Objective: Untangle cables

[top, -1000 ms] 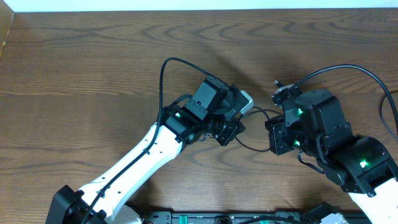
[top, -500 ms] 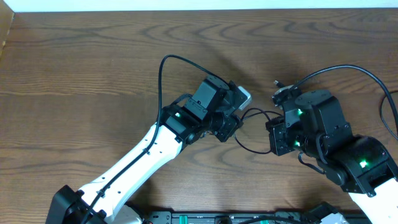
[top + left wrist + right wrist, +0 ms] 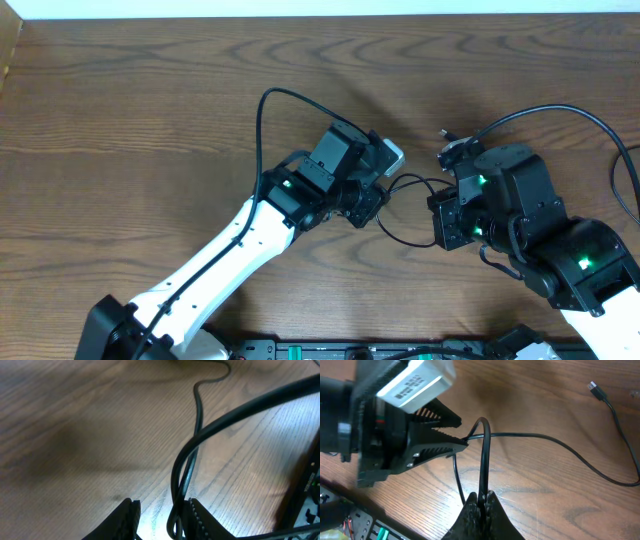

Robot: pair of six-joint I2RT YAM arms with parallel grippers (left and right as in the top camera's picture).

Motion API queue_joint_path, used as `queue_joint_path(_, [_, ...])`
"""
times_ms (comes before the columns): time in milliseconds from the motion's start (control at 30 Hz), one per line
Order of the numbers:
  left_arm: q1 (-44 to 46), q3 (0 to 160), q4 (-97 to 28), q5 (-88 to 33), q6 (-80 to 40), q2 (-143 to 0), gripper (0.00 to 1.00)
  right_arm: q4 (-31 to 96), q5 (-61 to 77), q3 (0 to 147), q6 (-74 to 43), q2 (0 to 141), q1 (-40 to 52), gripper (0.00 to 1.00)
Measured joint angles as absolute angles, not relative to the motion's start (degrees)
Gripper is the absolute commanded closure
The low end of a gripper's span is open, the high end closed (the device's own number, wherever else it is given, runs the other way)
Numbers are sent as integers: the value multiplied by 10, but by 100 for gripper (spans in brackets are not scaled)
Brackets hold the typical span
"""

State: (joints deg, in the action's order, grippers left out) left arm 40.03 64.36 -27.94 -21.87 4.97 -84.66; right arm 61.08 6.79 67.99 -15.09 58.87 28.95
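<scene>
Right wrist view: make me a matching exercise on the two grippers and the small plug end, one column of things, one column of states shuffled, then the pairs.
Things
1. left gripper
2. right gripper
3. plug end

States
A. lies loose on the table, nothing gripping it
B. shut on the black cable
C. jaws apart, with the black cable running between the fingers

Pairs: 1-C, 2-B, 3-A
</scene>
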Motion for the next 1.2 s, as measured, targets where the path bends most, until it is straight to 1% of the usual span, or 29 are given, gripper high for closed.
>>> queue_joint_path(133, [400, 644, -279, -219, 50, -865, 75, 611, 68, 680, -151, 589, 289, 99])
queue_joint_path(233, [400, 644, -279, -219, 50, -876, 82, 611, 67, 680, -151, 589, 289, 99])
queue_joint_path(267, [400, 644, -279, -219, 50, -877, 81, 611, 66, 680, -151, 589, 289, 99])
queue_joint_path(300, [400, 644, -279, -219, 50, -878, 87, 611, 66, 680, -151, 589, 289, 99])
queue_joint_path(433, [401, 644, -279, -219, 50, -878, 88, 612, 66, 680, -151, 589, 289, 99])
queue_joint_path(500, [401, 644, -278, -219, 50, -878, 87, 612, 66, 680, -151, 589, 289, 99])
queue_joint_path(533, [400, 644, -279, -219, 50, -878, 85, 613, 66, 680, -151, 589, 289, 99])
queue_joint_path(567, [401, 644, -278, -219, 50, -878, 83, 613, 66, 680, -151, 589, 289, 99])
queue_joint_path(633, [401, 644, -279, -219, 49, -878, 73, 613, 66, 680, -151, 589, 289, 99])
queue_joint_path(700, [400, 644, -279, -219, 48, -878, 69, 613, 65, 680, -151, 589, 289, 99])
queue_joint_path(833, [400, 644, -279, -219, 48, -878, 69, 613, 64, 680, -151, 589, 289, 99])
queue_joint_path(867, [400, 644, -279, -219, 48, -878, 70, 613, 64, 680, -151, 589, 289, 99])
queue_joint_path(900, [400, 644, -279, -219, 48, -878, 75, 613, 64, 680, -151, 589, 289, 99])
queue_joint_path(933, [400, 644, -279, -219, 48, -878, 87, 613, 64, 680, -151, 589, 289, 99])
queue_joint_path(967, [400, 644, -279, -219, 49, -878, 92, 613, 64, 680, -151, 589, 289, 99])
queue_joint_path(1200, [401, 644, -271, -220, 49, -877, 92, 613, 63, 680, -151, 589, 289, 99])
